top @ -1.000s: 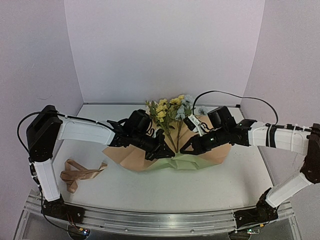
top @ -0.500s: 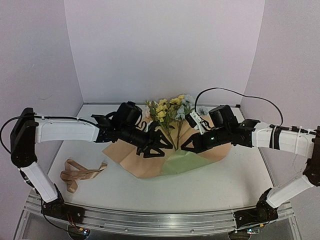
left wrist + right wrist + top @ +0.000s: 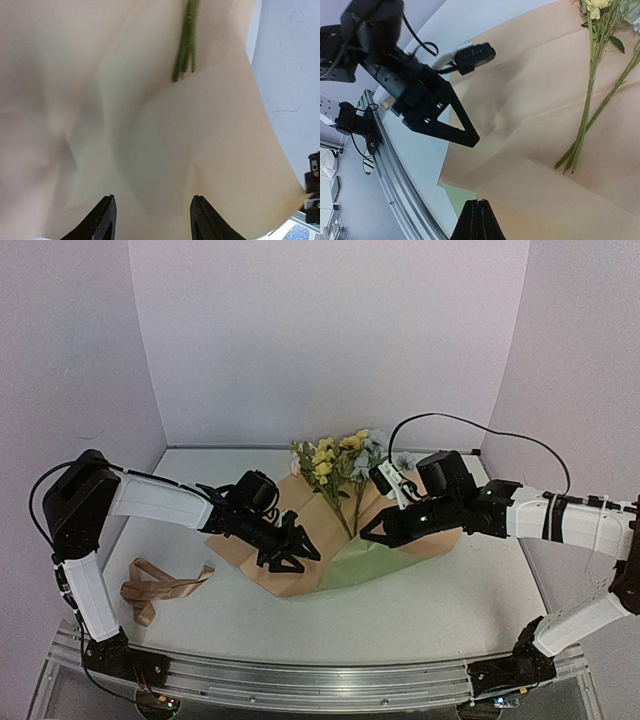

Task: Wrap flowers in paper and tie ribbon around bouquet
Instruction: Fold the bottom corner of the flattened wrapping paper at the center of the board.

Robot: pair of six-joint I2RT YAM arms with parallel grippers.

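Observation:
The paper (image 3: 303,580) lies tan side up, with a strip of its olive-green face (image 3: 356,566) showing at the front. The flowers (image 3: 340,454) rest on it, blooms toward the back wall, stems (image 3: 589,100) running down the middle. My left gripper (image 3: 291,553) hovers open just over the paper's left half (image 3: 125,125), holding nothing (image 3: 152,200). My right gripper (image 3: 366,536) is shut on a folded edge of the paper (image 3: 535,100) near the stem ends (image 3: 477,204). The tan ribbon (image 3: 155,586) lies in a loose heap at the near left.
Pale walls close in the table on the left, back and right. A metal rail (image 3: 320,680) runs along the near edge by the arm bases. The right arm's black cable (image 3: 470,425) arcs above the arm itself.
My left gripper has opened, let go of the paper and drawn back toward the left. The left flap has dropped flat. The right gripper has stayed shut in place.

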